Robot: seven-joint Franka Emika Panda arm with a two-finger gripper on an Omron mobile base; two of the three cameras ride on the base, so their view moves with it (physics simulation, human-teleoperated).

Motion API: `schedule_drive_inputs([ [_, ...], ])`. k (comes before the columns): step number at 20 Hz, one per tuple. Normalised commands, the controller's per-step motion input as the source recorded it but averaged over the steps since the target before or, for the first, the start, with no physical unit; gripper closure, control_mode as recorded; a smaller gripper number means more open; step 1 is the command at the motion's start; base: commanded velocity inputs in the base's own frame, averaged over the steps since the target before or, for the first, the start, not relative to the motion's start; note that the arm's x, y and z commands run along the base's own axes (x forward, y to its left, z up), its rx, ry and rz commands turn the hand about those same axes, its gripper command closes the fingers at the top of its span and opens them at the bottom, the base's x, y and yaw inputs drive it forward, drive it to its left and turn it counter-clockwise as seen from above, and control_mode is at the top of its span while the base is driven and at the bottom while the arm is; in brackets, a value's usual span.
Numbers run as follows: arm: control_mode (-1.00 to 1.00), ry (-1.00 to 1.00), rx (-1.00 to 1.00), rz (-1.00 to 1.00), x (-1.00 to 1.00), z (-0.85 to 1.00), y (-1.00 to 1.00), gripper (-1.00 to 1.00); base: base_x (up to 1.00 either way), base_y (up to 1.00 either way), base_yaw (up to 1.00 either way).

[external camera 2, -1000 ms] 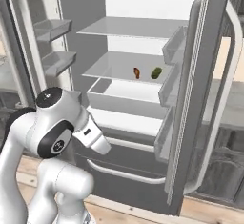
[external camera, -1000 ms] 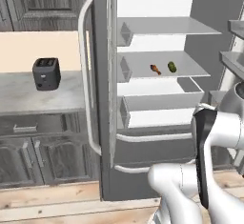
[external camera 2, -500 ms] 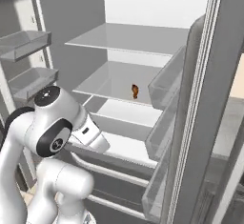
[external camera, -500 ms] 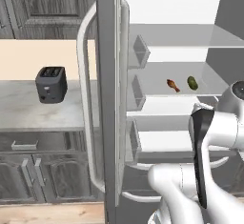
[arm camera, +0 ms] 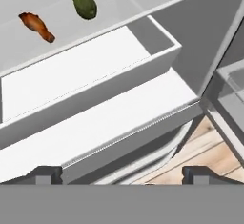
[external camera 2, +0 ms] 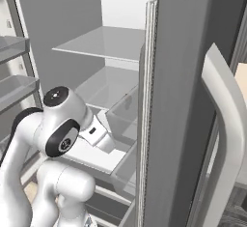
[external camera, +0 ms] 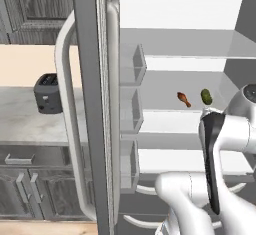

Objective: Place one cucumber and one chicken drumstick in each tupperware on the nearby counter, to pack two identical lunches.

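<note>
Fridge [external camera: 180,59] interior stood open before the robot, its pale shelves bare but for two items. On the middle shelf [external camera: 165,86] lay a chicken drumstick [external camera: 183,99], reddish brown, and just beside it to the right a dark green cucumber [external camera: 205,96], the two apart and not touching. In the hand view the same pair appeared near the top, the drumstick [arm camera: 36,26] to the left of the cucumber [arm camera: 84,0], on the shelf above a white drawer [arm camera: 86,82]. The gripper [arm camera: 122,173] was spread wide, its two dark fingertips [arm camera: 45,174] set far apart at the bottom of that view, with nothing between them. It hung low in front of the drawer, well short of the food. To the left of the fridge door [external camera: 92,104], the counter [external camera: 25,121] of pale marbled stone carried a black toaster [external camera: 48,94] over dark cabinets [external camera: 25,189]. The white arm [external camera 2: 58,139] probably reached toward the lower shelves, and the right base view showed its hand to the left of the door.
</note>
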Motion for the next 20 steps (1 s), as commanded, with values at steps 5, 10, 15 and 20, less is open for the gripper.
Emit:
schedule_drive_inputs([
  [5, -1.00, 0.05, 0.01, 0.28, 0.98, 0.10, -0.28, -1.00, 0.00, 0.00, 0.00],
  [10, -1.00, -0.01, -0.03, 0.02, 0.58, 0.10, 0.31, -1.00, 0.00, 0.00, 0.00],
  [15, -1.00, -0.02, 0.00, 0.00, 1.00, 0.08, -0.04, -1.00, 0.00, 0.00, 0.00],
  [20, -1.00, -0.06, -0.01, 0.00, 1.00, -0.01, -0.14, -1.00, 0.00, 0.00, 0.00],
])
